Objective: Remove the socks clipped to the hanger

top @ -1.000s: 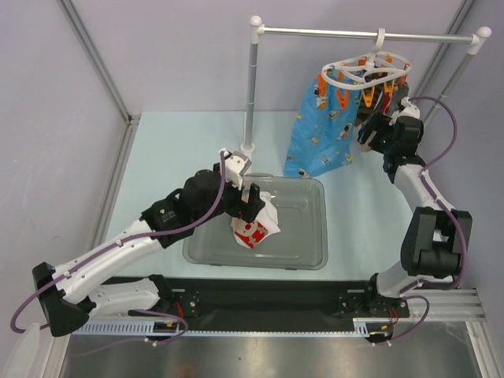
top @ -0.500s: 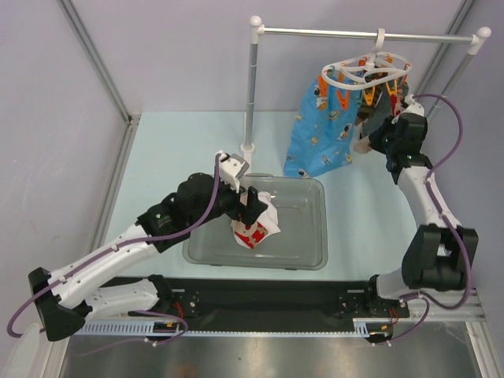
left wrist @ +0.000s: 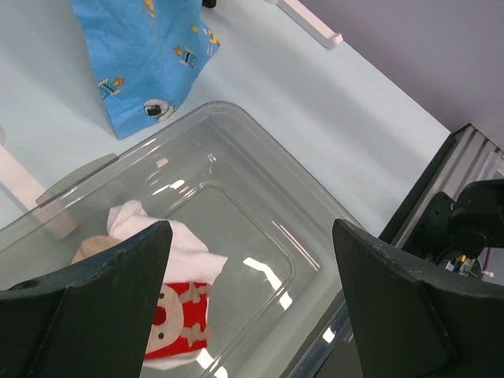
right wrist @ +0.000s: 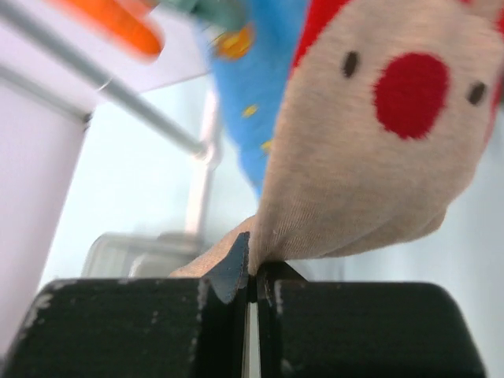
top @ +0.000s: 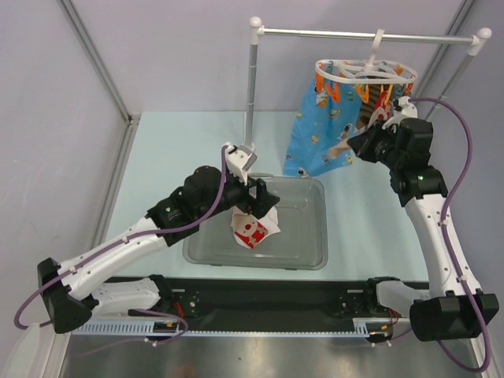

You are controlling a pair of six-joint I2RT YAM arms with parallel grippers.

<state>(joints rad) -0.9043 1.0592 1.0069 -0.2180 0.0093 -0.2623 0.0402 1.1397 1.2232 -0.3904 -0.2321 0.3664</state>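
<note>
Socks (top: pixel 315 146) hung from the hanger (top: pixel 364 75) on the rail (top: pixel 331 33) at the back right of the surface (top: pixel 181 150). Against half a second before, you would have seen the hanger's ring tipped more edge-on and the right arm's elbow swung out toward the near right corner. The right claw (top: pixel 364 142) stayed up under the pegs, just beside the blue sock (top: pixel 323 118). The left arm had hardly shifted over the tray (top: pixel 321 236). From above you could see a beige bit of sock sticking out of the right claw. Its wrist view showed its fingers pinched shut on the edge of a beige sock (right wrist: pixel 370 157) with a red nose and dark eyes. The left wrist view showed the left claw (left wrist: pixel 250 236) spread wide with nothing in it, above a white-and-red sock (left wrist: pixel 185 315) that lay in the tray
</note>
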